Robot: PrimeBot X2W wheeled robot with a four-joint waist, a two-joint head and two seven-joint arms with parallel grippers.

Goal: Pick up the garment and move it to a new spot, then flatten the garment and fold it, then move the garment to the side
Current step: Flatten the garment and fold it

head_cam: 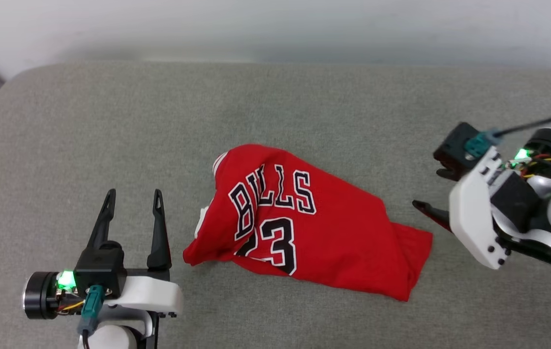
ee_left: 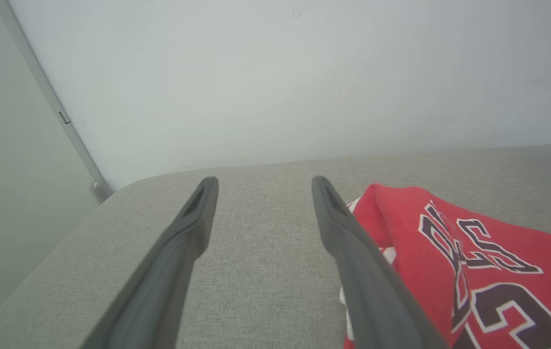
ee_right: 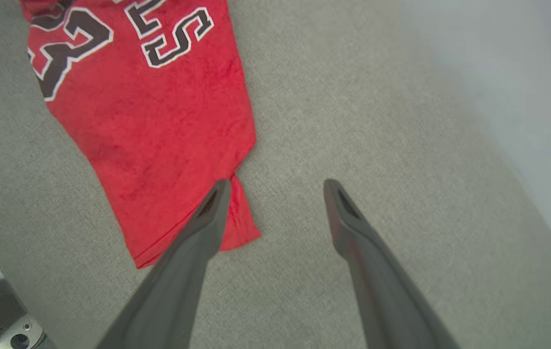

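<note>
The red jersey-style shirt with black, white-outlined "BULLS" and "23" lettering (head_cam: pixel 304 218) lies loosely bunched at the centre of the head view on the grey cloth-covered desk (head_cam: pixel 110 121). Its striped collar is toward the upper left and its hem toward the lower right.

We judge it light, soft and limp. It should sag and drag when lifted, and the thin knit may slip unless both layers are pinched. The best holds look like the collar or shoulder edge and the hem corner.

The left jaws sit at the lower left, spread wide and empty, with the shirt's left edge just beside their inner finger (head_cam: pixel 159 232). The right jaws, at the right edge, are also spread and empty. In the right wrist view one finger (ee_right: pixel 207 218) overlaps the hem corner, but we cannot tell whether it touches.
</note>
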